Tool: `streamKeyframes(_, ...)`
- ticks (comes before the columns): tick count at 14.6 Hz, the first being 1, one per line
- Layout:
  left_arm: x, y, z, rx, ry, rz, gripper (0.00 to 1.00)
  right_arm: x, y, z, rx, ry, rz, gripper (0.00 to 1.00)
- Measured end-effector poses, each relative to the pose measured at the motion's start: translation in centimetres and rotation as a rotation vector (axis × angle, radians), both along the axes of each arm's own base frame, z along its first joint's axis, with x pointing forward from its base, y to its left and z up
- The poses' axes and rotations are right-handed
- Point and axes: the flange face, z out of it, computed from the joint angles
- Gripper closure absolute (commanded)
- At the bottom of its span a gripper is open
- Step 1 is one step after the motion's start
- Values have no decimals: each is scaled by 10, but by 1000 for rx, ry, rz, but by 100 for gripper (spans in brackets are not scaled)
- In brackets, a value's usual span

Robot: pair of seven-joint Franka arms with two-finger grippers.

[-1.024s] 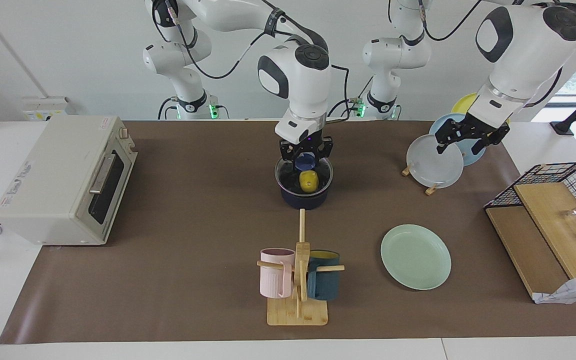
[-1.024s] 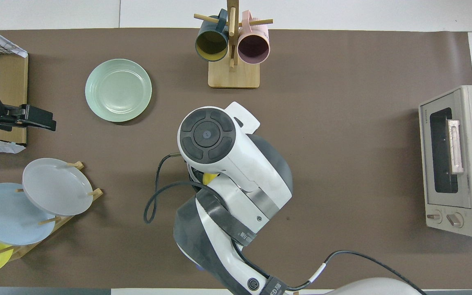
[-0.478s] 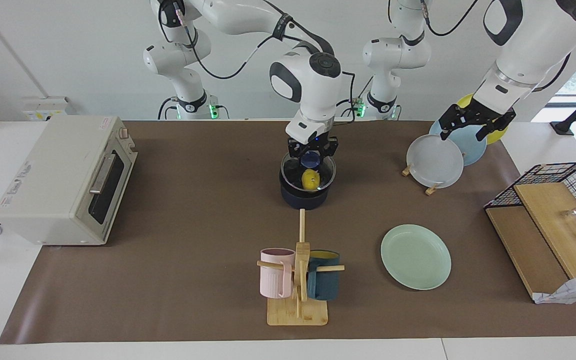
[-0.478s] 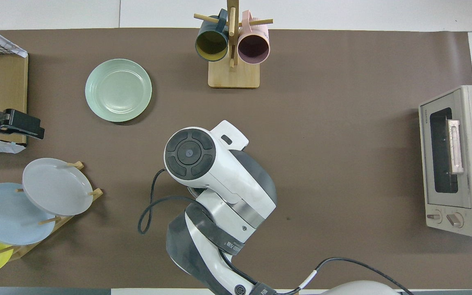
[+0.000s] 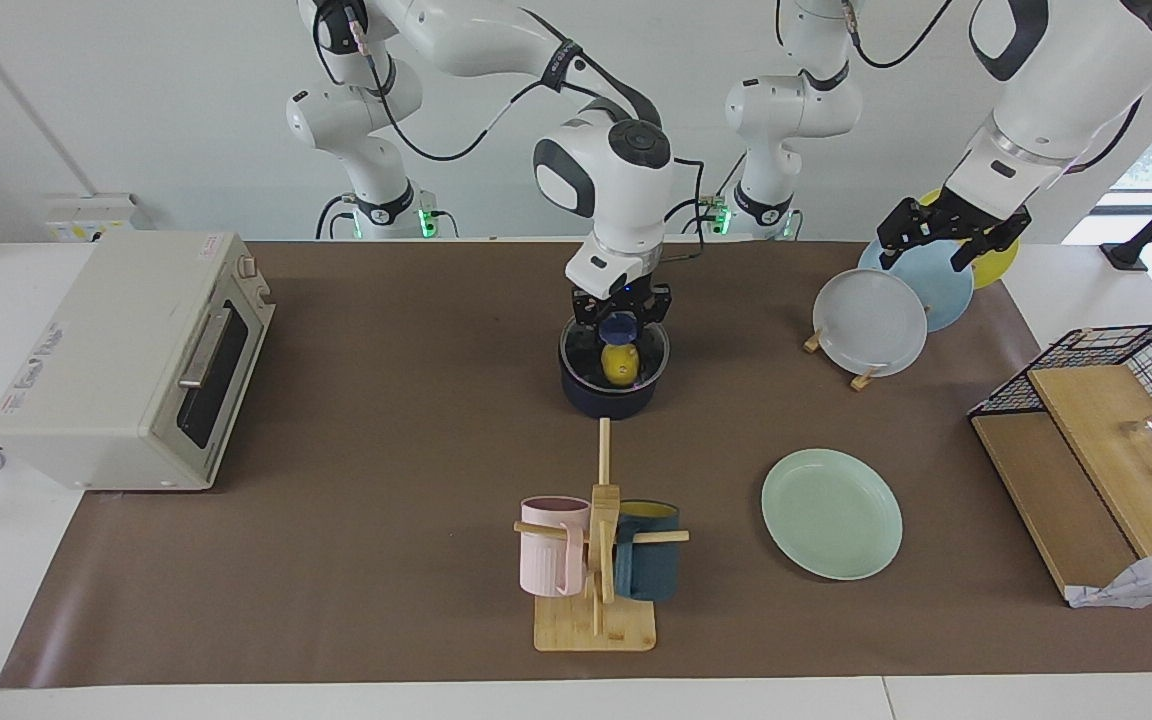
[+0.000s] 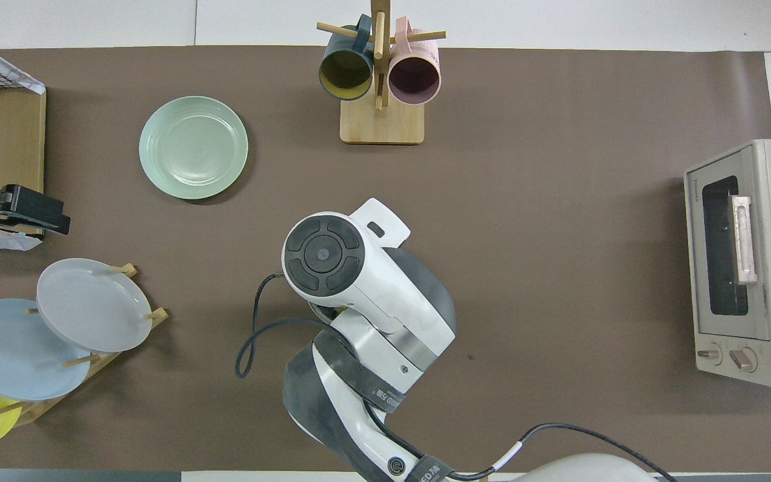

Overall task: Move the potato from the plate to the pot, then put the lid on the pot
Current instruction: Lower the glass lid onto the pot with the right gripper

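The right gripper [image 5: 620, 318] clamps the blue knob of the glass lid [image 5: 615, 350], seating it on the navy saucepan [image 5: 608, 394] over the yellow potato [image 5: 618, 365]. The mint-green plate [image 5: 832, 513] lies bare. The left gripper [image 5: 948, 240] waits, spread wide, above the plate rack [image 5: 861, 378].

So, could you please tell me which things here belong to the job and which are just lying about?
In the job: potato, pot, lid, mint plate, right end effector.
Lying about: toaster oven, mug stand, plate rack, wire basket.
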Motion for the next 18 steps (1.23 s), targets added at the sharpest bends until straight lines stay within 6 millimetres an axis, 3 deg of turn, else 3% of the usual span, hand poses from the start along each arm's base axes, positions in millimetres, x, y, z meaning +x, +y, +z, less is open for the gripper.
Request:
streamKeyframes(3, -3, 0, 7, -1, -17, -13, 0, -2, -1, -5, 5, -6, 1, 100)
streamKeyframes(18, -1, 7, 3, 8, -29, -3, 0, -10, -6, -10, -8, 3, 4, 100)
